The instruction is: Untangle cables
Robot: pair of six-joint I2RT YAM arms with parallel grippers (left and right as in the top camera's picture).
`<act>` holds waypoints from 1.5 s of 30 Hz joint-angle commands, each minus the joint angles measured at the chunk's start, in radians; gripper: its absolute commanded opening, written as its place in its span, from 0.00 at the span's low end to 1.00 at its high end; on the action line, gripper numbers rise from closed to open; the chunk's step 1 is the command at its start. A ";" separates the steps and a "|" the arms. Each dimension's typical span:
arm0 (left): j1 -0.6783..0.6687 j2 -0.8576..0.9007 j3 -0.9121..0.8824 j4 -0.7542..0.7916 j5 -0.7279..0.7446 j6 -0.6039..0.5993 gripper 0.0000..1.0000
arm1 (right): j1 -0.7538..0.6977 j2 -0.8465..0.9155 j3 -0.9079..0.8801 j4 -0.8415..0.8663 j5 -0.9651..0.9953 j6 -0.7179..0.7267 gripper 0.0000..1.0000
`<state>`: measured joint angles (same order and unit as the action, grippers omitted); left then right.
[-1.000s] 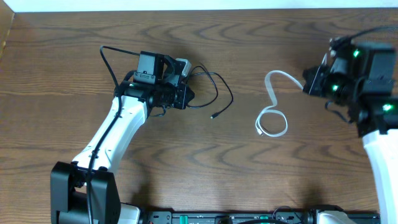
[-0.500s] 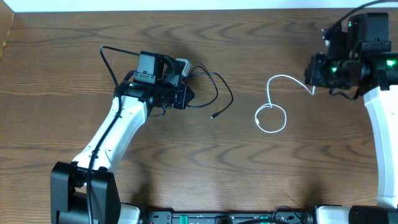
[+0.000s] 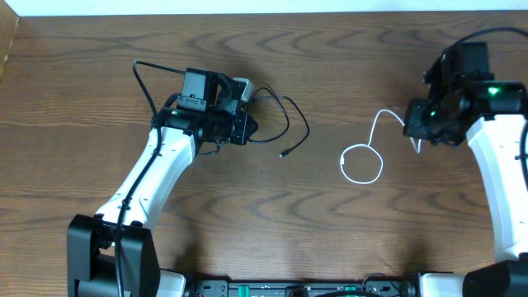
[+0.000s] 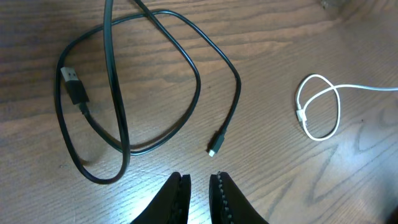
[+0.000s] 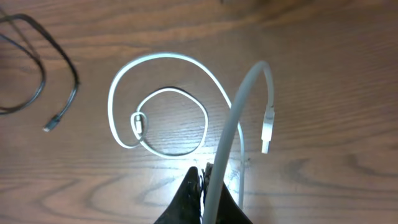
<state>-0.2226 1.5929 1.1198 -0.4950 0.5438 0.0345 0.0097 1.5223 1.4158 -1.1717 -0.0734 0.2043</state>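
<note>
The right gripper [image 5: 202, 177] is clamped on the white cable [image 5: 237, 106] at the right side of the wooden table [image 3: 82, 66]. From the fingers the cord arcs up and curls into a loop lying on the wood to the gripper's left; its larger plug [image 5: 267, 130] hangs free just beside the held stretch. The black cable [image 4: 118, 112] lies well apart, left of centre, in loose crossing loops just beyond the left gripper [image 4: 199, 186], its small plug [image 4: 213, 151] pointing toward the near edge. The left jaws stand very narrow, a slit between them, with nothing in it.
</note>
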 commanded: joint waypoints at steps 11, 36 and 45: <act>0.001 -0.005 -0.003 -0.015 -0.005 0.014 0.17 | 0.005 -0.010 -0.076 0.124 0.024 -0.015 0.56; 0.001 -0.005 -0.003 0.005 -0.004 0.014 0.17 | 0.031 0.278 -0.108 0.296 0.043 0.117 0.56; 0.001 -0.005 -0.003 -0.023 -0.004 0.013 0.17 | 0.031 0.314 -0.109 0.305 0.072 0.121 0.32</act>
<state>-0.2226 1.5929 1.1198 -0.4984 0.5442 0.0345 0.0376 1.8160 1.3125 -0.8726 -0.0254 0.3138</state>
